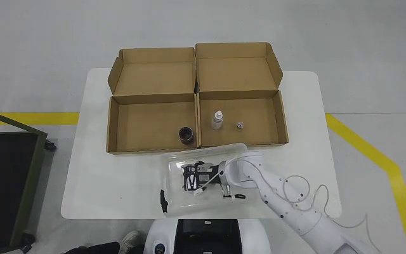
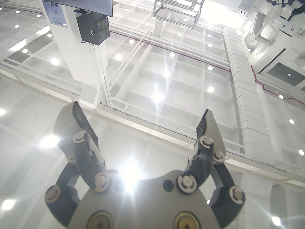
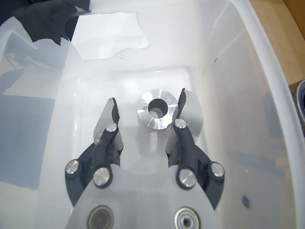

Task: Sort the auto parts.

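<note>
Right wrist view is showing the right hand [image 3: 147,95] open and straddling a silver metal bushing [image 3: 144,103] standing on end on the floor of the translucent bin [image 3: 261,44], one finger [image 3: 189,104] nearly touching it, so an off-centre squeeze is risking tipping or skidding it away.

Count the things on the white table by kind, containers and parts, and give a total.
Open brown cardboard boxes: 2
Clear plastic bin: 1
Dark short cylinder: 1
Small white bottle: 1
Small silvery part: 1
Silver metal ring: 1
Total: 7
</note>
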You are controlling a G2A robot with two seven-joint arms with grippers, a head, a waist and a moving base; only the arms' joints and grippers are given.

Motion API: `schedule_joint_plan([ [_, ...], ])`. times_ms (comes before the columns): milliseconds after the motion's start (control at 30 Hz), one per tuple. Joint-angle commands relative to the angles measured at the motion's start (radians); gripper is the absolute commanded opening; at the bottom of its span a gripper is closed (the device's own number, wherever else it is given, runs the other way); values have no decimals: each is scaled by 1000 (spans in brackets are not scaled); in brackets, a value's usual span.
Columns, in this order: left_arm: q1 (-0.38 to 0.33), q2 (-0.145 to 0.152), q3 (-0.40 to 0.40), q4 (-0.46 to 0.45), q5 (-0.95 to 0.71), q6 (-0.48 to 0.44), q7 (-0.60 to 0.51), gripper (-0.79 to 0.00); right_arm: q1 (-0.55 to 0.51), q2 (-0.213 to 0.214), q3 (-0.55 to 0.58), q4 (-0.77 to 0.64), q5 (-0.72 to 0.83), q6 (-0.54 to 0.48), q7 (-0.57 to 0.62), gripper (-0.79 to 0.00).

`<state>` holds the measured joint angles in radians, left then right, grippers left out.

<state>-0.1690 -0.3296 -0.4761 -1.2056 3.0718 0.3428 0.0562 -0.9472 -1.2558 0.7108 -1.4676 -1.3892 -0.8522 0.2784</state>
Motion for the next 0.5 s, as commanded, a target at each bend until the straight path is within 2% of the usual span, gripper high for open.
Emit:
schedule_joint_plan([
  [0,0,0,0,0,0,0,0,0,3,-2,-2,4,2,2,0,-437],
  [100,0,0,0,0,0,0,0,0,6,-3,-1,8,7,4,0,-496],
  [267,0,0,0,0,0,0,0,0,5,-1,10,0,13,3,2,-683],
  [300,0,0,0,0,0,0,0,0,5,0,12,-2,13,2,3,-785],
  [467,0,0,0,0,0,0,0,0,-6,6,33,-37,31,-11,8,-785],
])
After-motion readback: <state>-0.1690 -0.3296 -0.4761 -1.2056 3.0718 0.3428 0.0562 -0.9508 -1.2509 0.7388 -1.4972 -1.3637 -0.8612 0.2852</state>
